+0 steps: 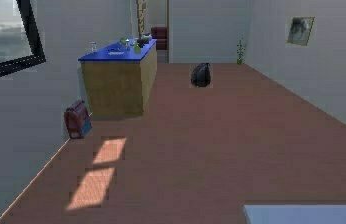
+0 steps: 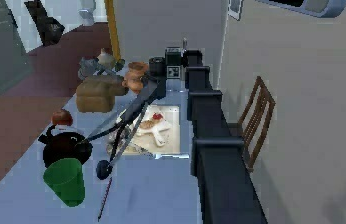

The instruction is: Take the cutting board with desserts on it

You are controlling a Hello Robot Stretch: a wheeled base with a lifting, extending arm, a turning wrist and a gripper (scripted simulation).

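Observation:
A pale cutting board [image 2: 159, 131] lies flat on the grey-blue tabletop [image 2: 21, 195], carrying small white and reddish dessert pieces. My arm, a dark square bar [image 2: 213, 150], runs up along the board's right side. The gripper [image 2: 121, 138] reaches left from it, its dark body and thin fingers [image 2: 111, 158] crossing the board's left edge. Because the board lies on the table behind the gripper, I cannot tell whether it holds anything.
On the table: a green cup [image 2: 64, 182], black kettle [image 2: 66, 147], red fruit [image 2: 61, 118], brown loaf of bread, brown pot [image 2: 136, 75]. A wooden chair [image 2: 257, 110] stands by the wall. Ahead: blue-topped counter [image 1: 121, 72], black bag [image 1: 200, 74], open floor.

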